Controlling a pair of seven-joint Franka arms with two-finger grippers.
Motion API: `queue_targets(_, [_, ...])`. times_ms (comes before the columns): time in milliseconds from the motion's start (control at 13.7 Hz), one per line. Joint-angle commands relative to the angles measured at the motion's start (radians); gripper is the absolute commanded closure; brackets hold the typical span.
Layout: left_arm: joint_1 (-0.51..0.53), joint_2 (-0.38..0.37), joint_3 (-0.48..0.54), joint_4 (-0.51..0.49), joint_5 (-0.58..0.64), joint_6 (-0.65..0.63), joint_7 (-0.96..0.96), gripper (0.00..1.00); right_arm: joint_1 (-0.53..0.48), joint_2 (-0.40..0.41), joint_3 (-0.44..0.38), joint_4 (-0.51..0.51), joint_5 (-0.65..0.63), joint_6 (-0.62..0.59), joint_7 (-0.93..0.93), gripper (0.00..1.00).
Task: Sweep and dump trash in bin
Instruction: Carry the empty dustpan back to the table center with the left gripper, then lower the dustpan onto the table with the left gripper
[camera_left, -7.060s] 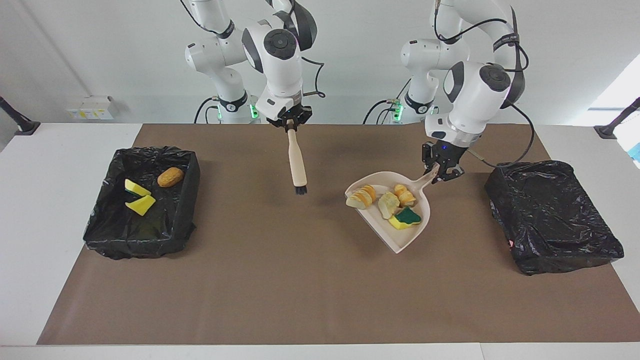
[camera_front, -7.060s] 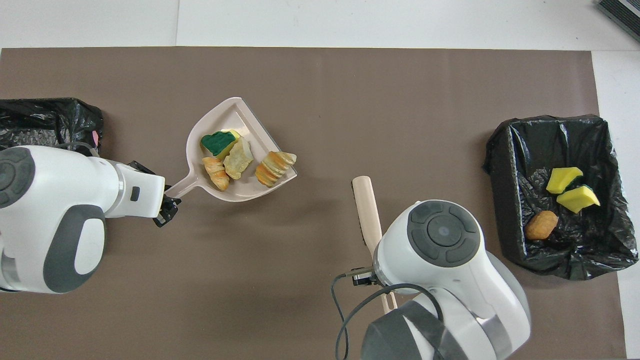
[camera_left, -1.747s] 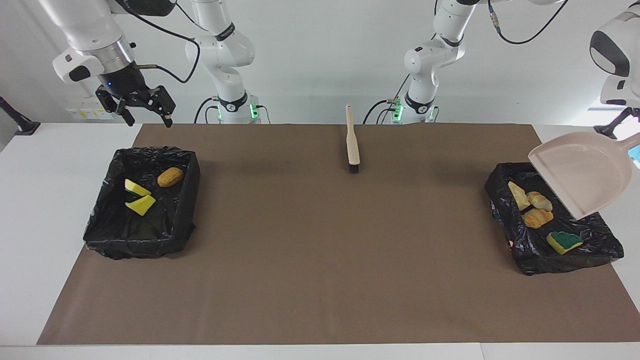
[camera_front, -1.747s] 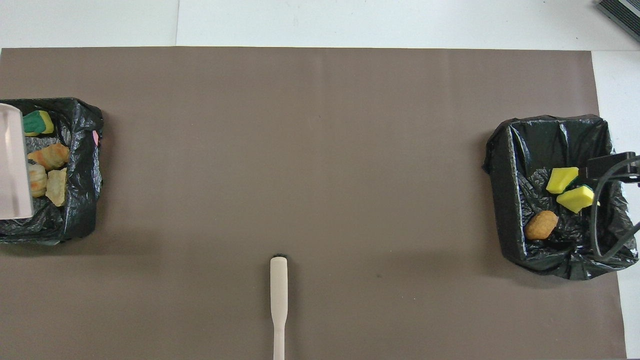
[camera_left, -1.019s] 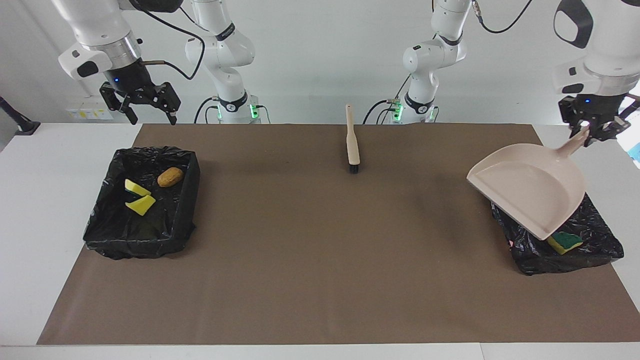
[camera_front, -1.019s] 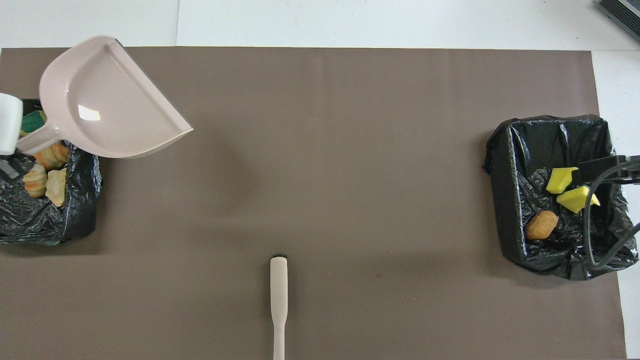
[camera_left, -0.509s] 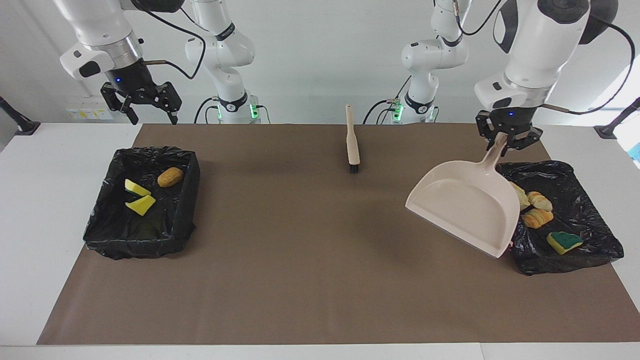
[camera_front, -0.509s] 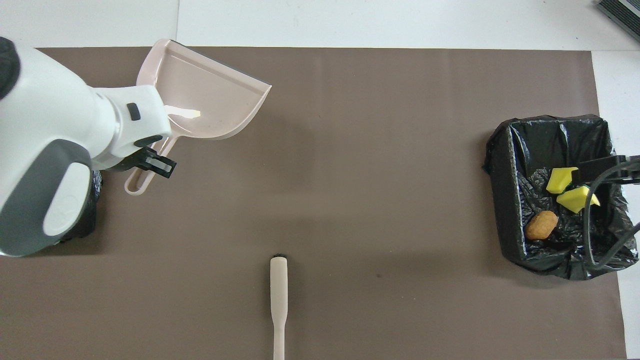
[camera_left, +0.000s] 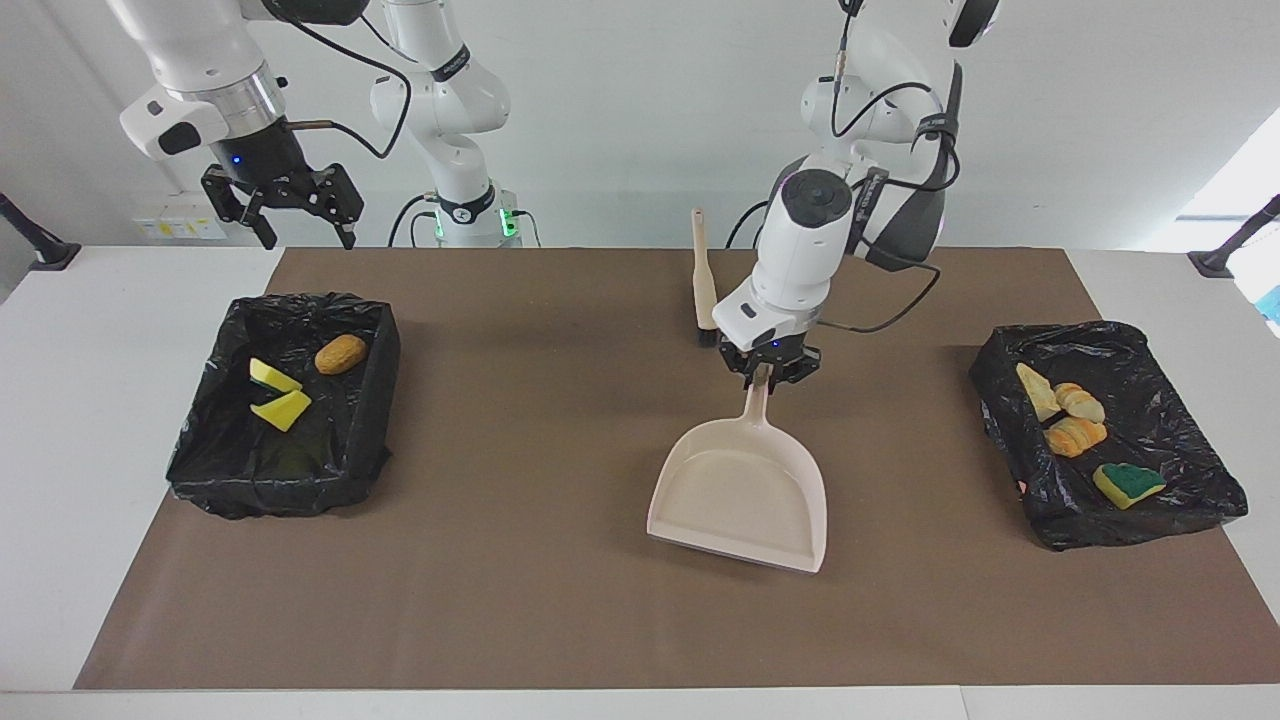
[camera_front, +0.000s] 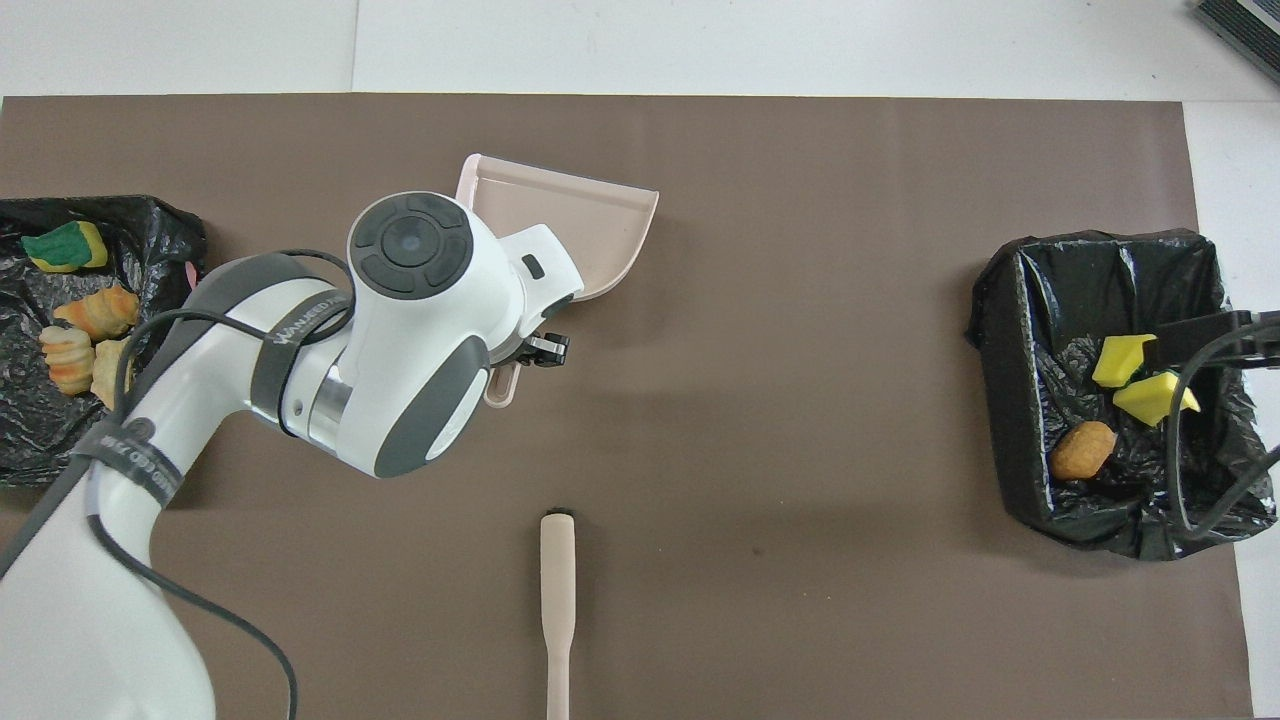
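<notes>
White left arm bends low over mid-mat, left gripper (camera_left: 768, 372) clamped on the empty beige dustpan (camera_left: 742, 495) by its handle. Right gripper (camera_left: 293, 212) hangs spread wide. Trash (camera_left: 1072, 430) lies in both bins (camera_left: 1190, 500). Brush (camera_left: 704, 285) lies nearby.

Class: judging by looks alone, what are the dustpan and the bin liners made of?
Dustpan: probably moulded plastic, smooth beige, one piece with thin raised walls. Bin liners: seemingly thin plastic film, glossy black, crumpled into shiny creases.
</notes>
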Motion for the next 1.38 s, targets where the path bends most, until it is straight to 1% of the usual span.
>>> queue_targets(0, [-0.024, -0.025, 0.019, -0.086, -0.01, 0.09, 0.013, 1.0, -0.002, -0.012, 0.001, -0.003, -0.006, -0.011, -0.028, 0.0])
queue_targets(218, [-0.031, -0.04, 0.019, -0.136, -0.012, 0.107, -0.042, 1.0, -0.002, -0.012, 0.001, -0.003, -0.006, -0.011, -0.028, 0.0])
queue_targets(437, [-0.058, -0.031, 0.019, -0.15, -0.012, 0.143, -0.23, 1.0, -0.002, -0.012, 0.001, -0.003, -0.006, -0.011, -0.028, 0.0])
queue_targets(509, [-0.06, -0.031, 0.019, -0.151, -0.012, 0.152, -0.258, 1.0, -0.002, -0.012, 0.001, -0.003, -0.006, -0.011, -0.028, 0.0])
queue_targets(728, [-0.06, -0.039, 0.018, -0.174, -0.012, 0.158, -0.263, 1.0, -0.002, -0.012, 0.001, -0.003, -0.006, -0.011, -0.028, 0.0])
queue_targets(873, [-0.06, -0.04, 0.019, -0.18, -0.032, 0.164, -0.331, 1.0, -0.002, -0.012, 0.001, -0.004, -0.006, -0.011, -0.028, 0.0])
queue_targets(1092, [-0.063, -0.042, 0.018, -0.185, -0.032, 0.169, -0.324, 1.0, -0.002, -0.012, 0.001, -0.003, -0.006, -0.011, -0.028, 0.0])
queue_targets(1164, [-0.063, -0.042, 0.018, -0.186, -0.032, 0.169, -0.3, 0.94, -0.002, -0.012, 0.001, -0.003, -0.006, -0.011, -0.028, 0.0])
queue_targets(1310, [-0.063, -0.042, 0.018, -0.186, -0.032, 0.169, -0.226, 0.92, -0.002, -0.012, 0.001, -0.003, -0.006, -0.011, -0.028, 0.0])
